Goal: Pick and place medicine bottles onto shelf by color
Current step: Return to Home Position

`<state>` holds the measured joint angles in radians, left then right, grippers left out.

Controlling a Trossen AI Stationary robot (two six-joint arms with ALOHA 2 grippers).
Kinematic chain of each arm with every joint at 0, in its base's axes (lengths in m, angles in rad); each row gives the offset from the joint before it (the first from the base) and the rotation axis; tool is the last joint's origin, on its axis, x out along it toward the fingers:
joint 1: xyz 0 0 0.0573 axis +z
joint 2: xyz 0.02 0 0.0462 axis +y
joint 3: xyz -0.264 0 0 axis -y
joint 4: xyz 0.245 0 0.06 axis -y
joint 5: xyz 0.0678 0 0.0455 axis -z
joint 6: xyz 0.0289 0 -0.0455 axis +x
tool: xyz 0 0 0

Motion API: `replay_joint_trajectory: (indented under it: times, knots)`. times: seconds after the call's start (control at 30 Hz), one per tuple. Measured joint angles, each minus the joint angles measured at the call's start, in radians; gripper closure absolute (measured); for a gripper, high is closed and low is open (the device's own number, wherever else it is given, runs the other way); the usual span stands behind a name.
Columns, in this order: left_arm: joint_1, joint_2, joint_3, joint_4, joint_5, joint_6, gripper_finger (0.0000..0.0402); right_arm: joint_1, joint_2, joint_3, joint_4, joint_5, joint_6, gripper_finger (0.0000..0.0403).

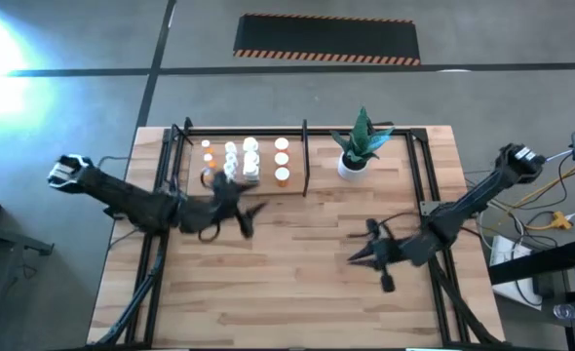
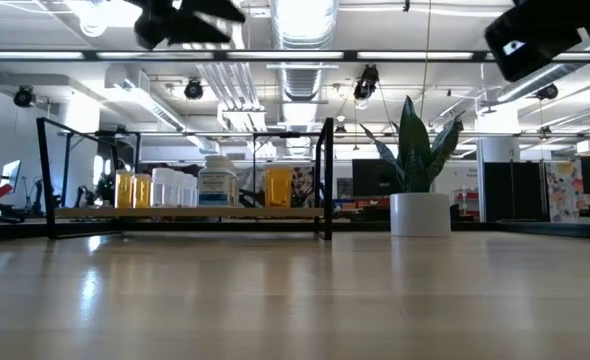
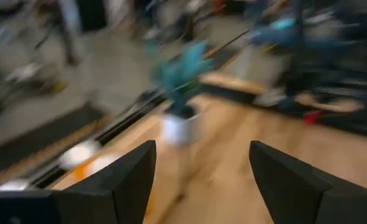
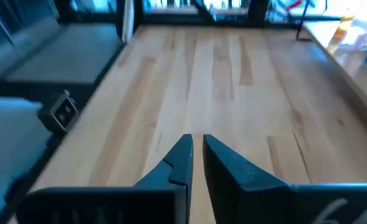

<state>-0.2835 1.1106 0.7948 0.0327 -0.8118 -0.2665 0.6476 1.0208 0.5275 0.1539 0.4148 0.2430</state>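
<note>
Medicine bottles [image 1: 244,161] stand on the shelf [image 2: 275,213]; none is held. Left gripper [image 3: 202,144] hangs empty, fingers apart. Right gripper [image 4: 197,138] idles, fingers almost together.

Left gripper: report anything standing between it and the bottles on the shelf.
Nothing visible does. The left gripper, open, hangs just before the shelf, medicine bottles right behind its front edge; the plant pot stands aside.

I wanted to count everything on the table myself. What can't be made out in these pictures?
High view: the left arm overlaps the shelf at its front edge, possibly hiding bottles.
Low view: the bottles' labels are too small to read; front bottles hide those behind.
Left wrist view: motion blur smears the plant.
</note>
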Motion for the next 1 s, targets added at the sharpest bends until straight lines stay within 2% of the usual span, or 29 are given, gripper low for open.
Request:
replay_joint_trajectory:
  times: [0.13, 0.27, 0.33, 0.4, 0.5, 0.63, 0.77, 1.0]
  knots:
    - [-0.111, 0.084, -0.081, 0.354, 0.003, 0.170, 0.0167, -0.001, -0.207, -0.114, -0.001, 0.005, 0.050, 0.0390]
    - [-0.130, 0.120, -0.165, 0.534, -0.002, 0.197, 0.0208, -0.018, -0.382, -0.210, -0.003, 0.006, 0.071, 0.0394]
    - [-0.110, 0.101, -0.219, 0.562, 0.000, 0.192, 0.0238, -0.029, -0.460, -0.252, -0.003, 0.005, 0.062, 0.0394]
    - [-0.076, 0.063, -0.273, 0.572, 0.046, 0.169, 0.0274, -0.042, -0.533, -0.285, -0.007, -0.005, 0.042, 0.0394]
    - [-0.008, -0.023, -0.355, 0.608, 0.201, 0.157, 0.0329, -0.079, -0.638, -0.322, -0.018, -0.076, -0.008, 0.0394]
    - [0.100, -0.147, -0.454, 0.654, 0.388, 0.141, 0.0391, -0.183, -0.762, -0.350, -0.015, -0.167, -0.073, 0.0394]
    - [0.162, -0.262, -0.527, 0.666, 0.510, 0.142, 0.0392, -0.324, -0.836, -0.370, -0.015, -0.299, -0.109, 0.0394]
    - [0.166, -0.431, -0.665, 0.667, 0.528, 0.125, 0.0401, -0.531, -0.921, -0.428, -0.001, -0.546, -0.097, 0.0394]
